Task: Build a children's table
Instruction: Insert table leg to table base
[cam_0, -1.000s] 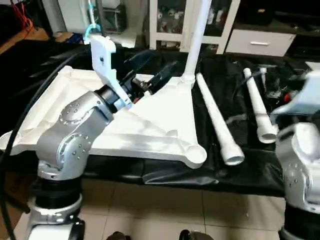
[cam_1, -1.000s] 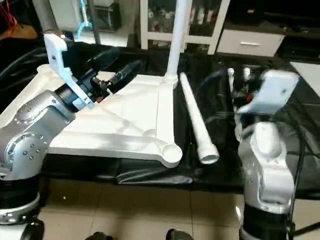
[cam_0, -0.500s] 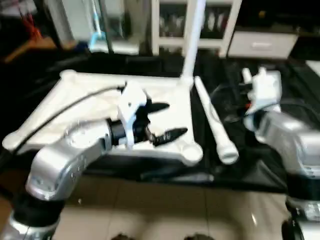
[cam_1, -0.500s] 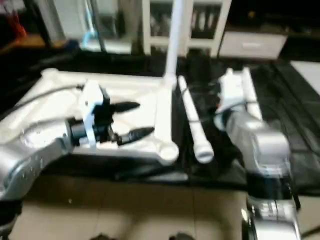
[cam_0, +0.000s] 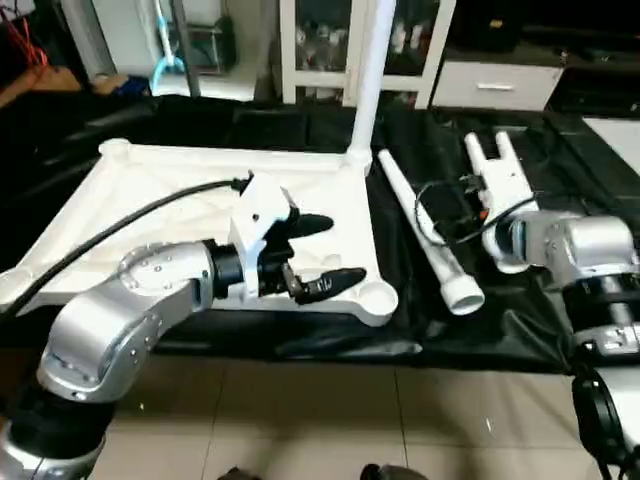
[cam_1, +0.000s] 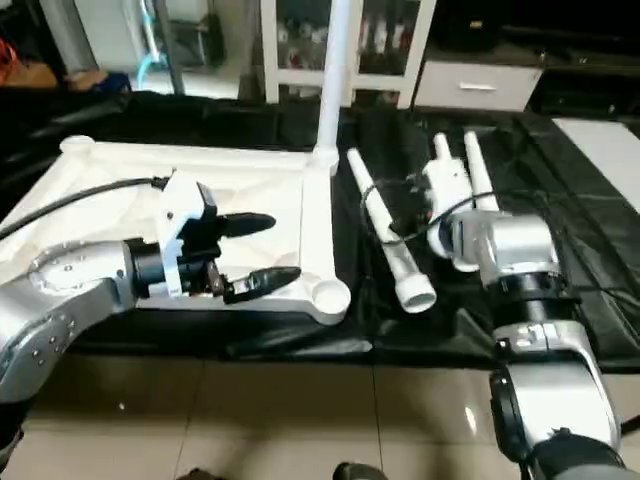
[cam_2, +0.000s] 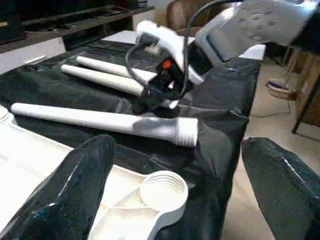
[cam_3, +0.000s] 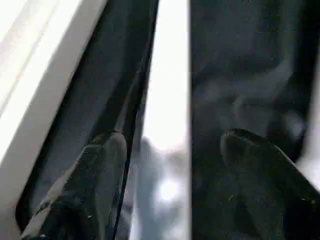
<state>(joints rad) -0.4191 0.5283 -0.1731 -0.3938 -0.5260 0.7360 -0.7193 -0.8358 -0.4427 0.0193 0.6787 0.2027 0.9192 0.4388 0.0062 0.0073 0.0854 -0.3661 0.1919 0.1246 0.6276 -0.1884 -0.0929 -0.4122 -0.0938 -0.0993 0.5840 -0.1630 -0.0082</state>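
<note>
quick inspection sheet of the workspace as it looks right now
surface: black sheet covers the work table, wrinkled.
job's things: white table top lies underside up; one leg stands upright in its far right corner socket; near right socket empty; one loose leg lies beside the top, two more legs lie further right.
clutter: nothing seen.
grippers: left end effector open above the top's near right part, holding nothing; right end effector open, fingers either side of a lying leg.
cables: black cable along left arm; black cable loop at right wrist.
surroundings: white glass-door cabinet behind; tiled floor.
</note>
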